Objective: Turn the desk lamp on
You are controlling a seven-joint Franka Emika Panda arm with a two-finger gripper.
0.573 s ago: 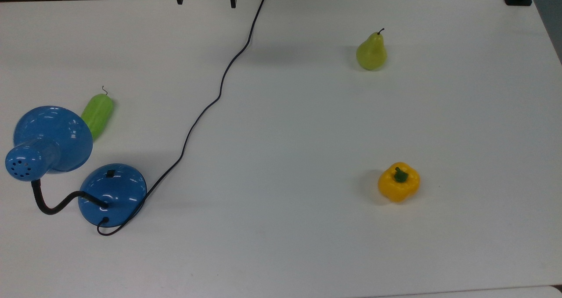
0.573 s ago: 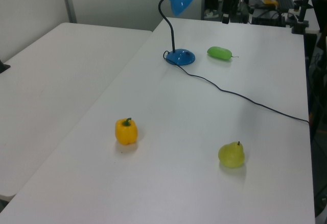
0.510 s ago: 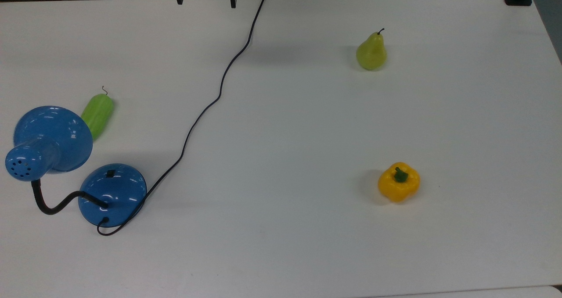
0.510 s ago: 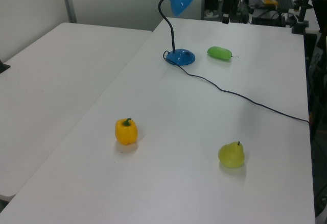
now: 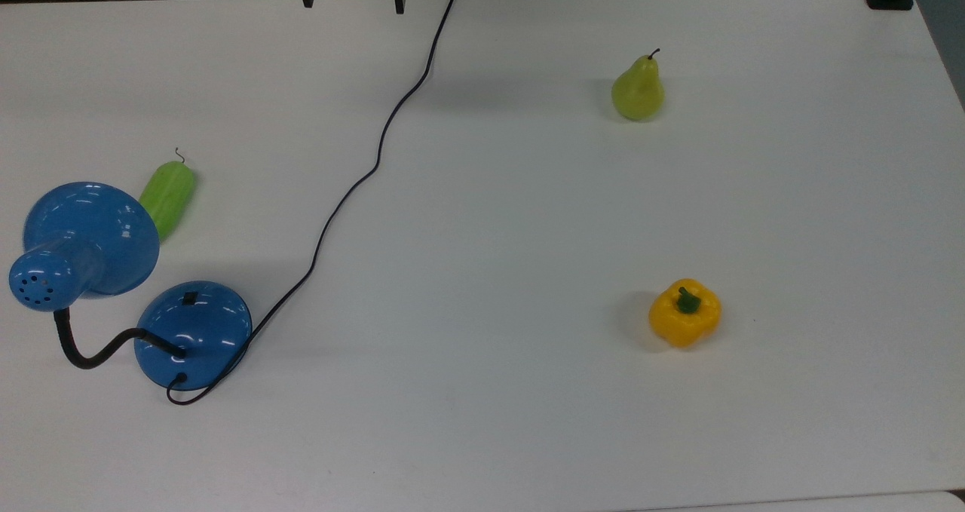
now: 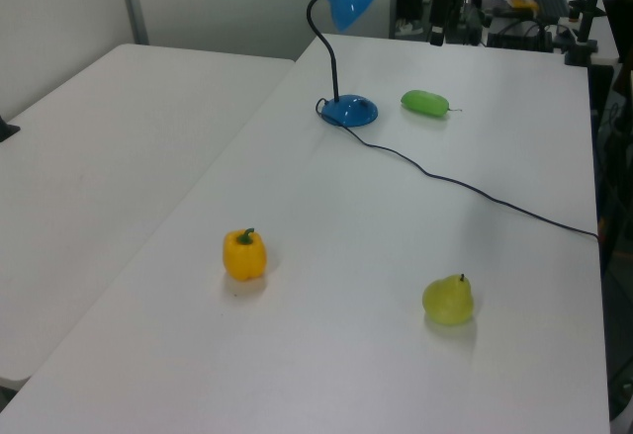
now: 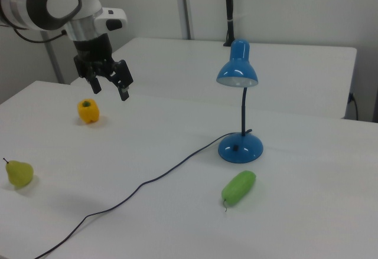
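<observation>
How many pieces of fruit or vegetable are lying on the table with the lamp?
3: a green cucumber beside the desk lamp, a pear in the top view's upper right, a yellow pepper in its lower right.

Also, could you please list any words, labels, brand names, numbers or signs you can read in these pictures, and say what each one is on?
There is no readable text in any view.
The desk lamp shows plain glossy blue, no lettering.
The small black switch on its base bears no legible mark.
The robot arm and its pincer show no readable label.
The pear, yellow pepper, green cucumber and table carry no markings.
</observation>
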